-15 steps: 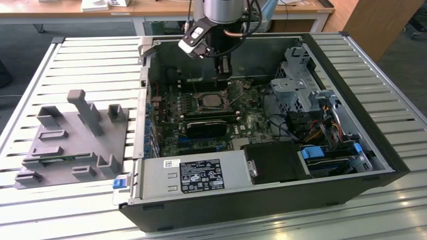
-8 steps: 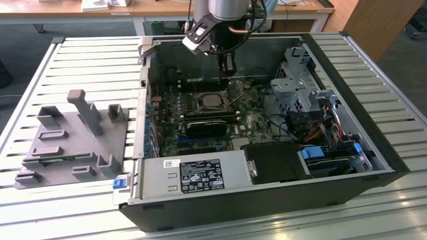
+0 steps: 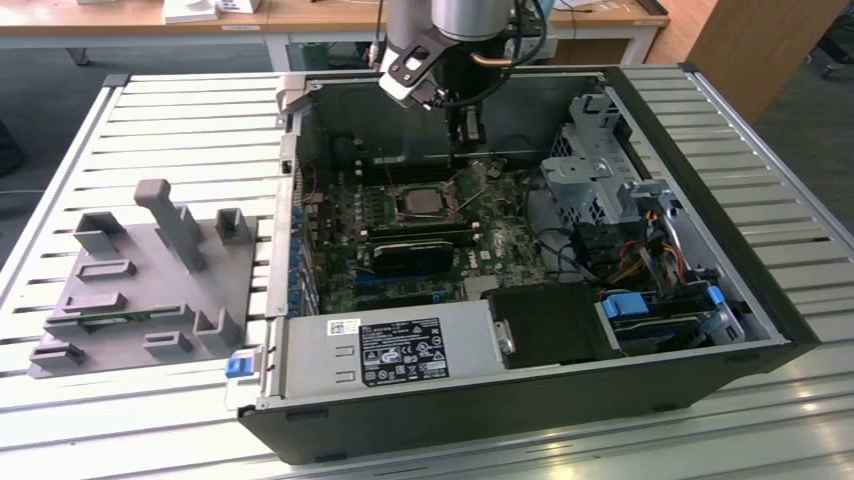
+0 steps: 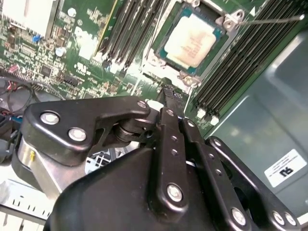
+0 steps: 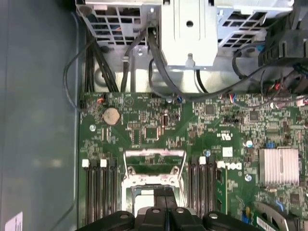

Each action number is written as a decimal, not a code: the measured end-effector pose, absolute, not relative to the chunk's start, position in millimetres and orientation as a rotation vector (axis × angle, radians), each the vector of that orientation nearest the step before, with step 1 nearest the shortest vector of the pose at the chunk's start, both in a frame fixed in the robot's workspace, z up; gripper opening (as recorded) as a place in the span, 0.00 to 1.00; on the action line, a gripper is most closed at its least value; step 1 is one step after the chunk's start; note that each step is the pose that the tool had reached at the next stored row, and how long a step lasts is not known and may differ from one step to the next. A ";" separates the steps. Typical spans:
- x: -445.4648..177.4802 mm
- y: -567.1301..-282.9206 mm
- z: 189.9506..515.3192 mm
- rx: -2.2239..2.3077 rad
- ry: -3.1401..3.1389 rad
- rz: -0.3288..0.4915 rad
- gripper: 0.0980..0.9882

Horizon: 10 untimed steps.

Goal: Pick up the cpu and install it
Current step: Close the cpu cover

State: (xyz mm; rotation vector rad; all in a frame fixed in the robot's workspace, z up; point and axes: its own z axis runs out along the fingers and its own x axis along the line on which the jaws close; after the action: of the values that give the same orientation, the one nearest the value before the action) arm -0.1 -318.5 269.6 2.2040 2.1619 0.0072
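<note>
The cpu (image 3: 424,203) is a silver-topped square lying flat in the motherboard socket inside the open computer case (image 3: 747,250). The second wrist view shows the cpu (image 4: 192,42) seated within the socket frame, with a thin wire lever (image 4: 274,19) standing out beside it. My gripper (image 3: 467,138) hangs above the board, over the socket's end toward the metal drive cage. Its black fingers (image 4: 169,108) are pressed together with nothing between them. In the first wrist view my gripper (image 5: 166,193) sits over the socket's edge, and a strip of the cpu (image 5: 143,198) shows beside it.
A grey plastic fixture tray (image 3: 147,290) lies on the slatted table at the exterior view's left. Inside the case are a black block (image 3: 407,252) in front of the socket, the power supply (image 3: 387,350), a metal drive cage (image 3: 601,160) and bundled cables (image 3: 641,245).
</note>
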 end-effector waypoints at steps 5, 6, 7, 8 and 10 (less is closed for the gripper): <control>4.8 -318.5 269.0 2.204 2.162 0.007 0.01; 5.5 -318.5 268.8 2.204 2.162 0.007 0.01; 6.5 -318.5 268.7 2.204 2.162 0.007 0.01; 7.1 -318.5 268.6 2.204 2.162 0.007 0.01; 7.7 -318.5 268.4 2.204 2.162 0.007 0.01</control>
State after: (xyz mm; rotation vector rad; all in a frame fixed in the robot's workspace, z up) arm 7.7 -318.5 268.4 2.2040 2.1619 0.0069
